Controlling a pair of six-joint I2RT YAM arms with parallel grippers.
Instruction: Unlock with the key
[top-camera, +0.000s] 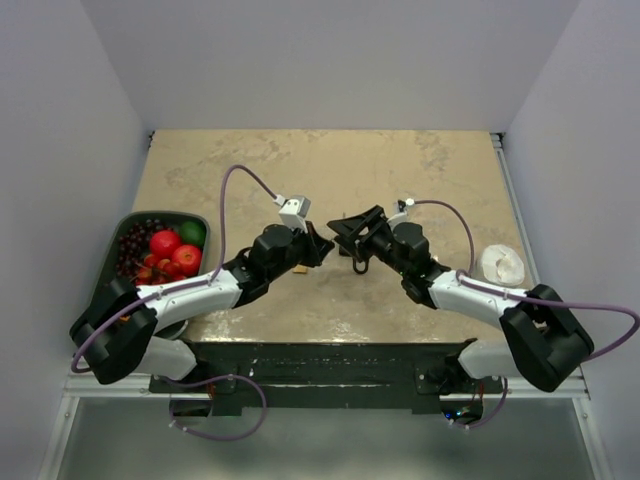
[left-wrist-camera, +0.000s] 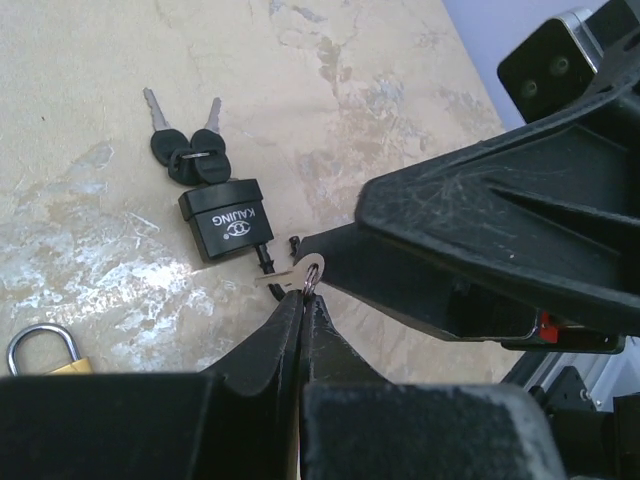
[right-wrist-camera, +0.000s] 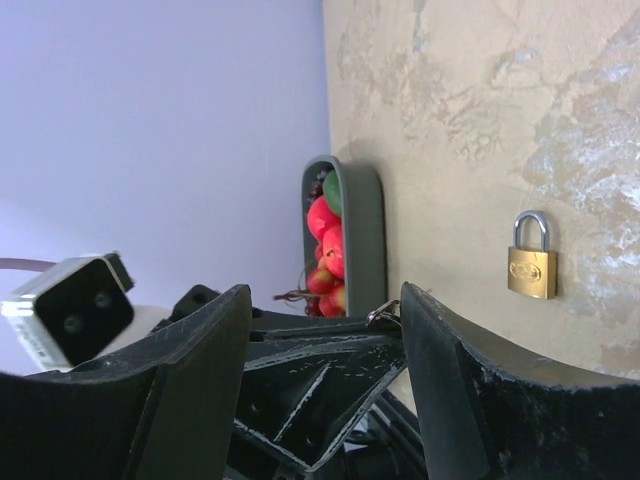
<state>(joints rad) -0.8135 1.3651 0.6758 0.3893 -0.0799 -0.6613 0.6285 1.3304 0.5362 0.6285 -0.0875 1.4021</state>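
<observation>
Left fingers (left-wrist-camera: 270, 350): pressed together, pinching the silver key (left-wrist-camera: 278, 278) at its ringed head. The blade sticks out toward 9 o'clock in the left wrist view, well above the table (top-camera: 420, 170). The left gripper (left-wrist-camera: 304, 298) is near the table's centre in the top view.

Right fingers (right-wrist-camera: 470, 380): spread wide, holding nothing. The right gripper (right-wrist-camera: 325, 295) faces the left one, and the left one's closed tips and the key ring show in the gap between its fingers. In the left wrist view one right finger comes up just beside the key ring; I cannot tell if they touch.

Brass padlock (left-wrist-camera: 45, 352): flat on the table at 8 o'clock from the pinched key and well apart from it, shackle seated in the body.

Black padlock (left-wrist-camera: 225, 220), marked KAIJING: near the key, at 11 o'clock from it. Two black-headed keys (left-wrist-camera: 190, 158) lie just beside its far end.

Fruit bowl (right-wrist-camera: 365, 240): at the table's 9 o'clock edge in the top view, with red fruit, dark grapes and one green piece.

White object (top-camera: 502, 263): at the 3 o'clock edge; I cannot tell what it is.
</observation>
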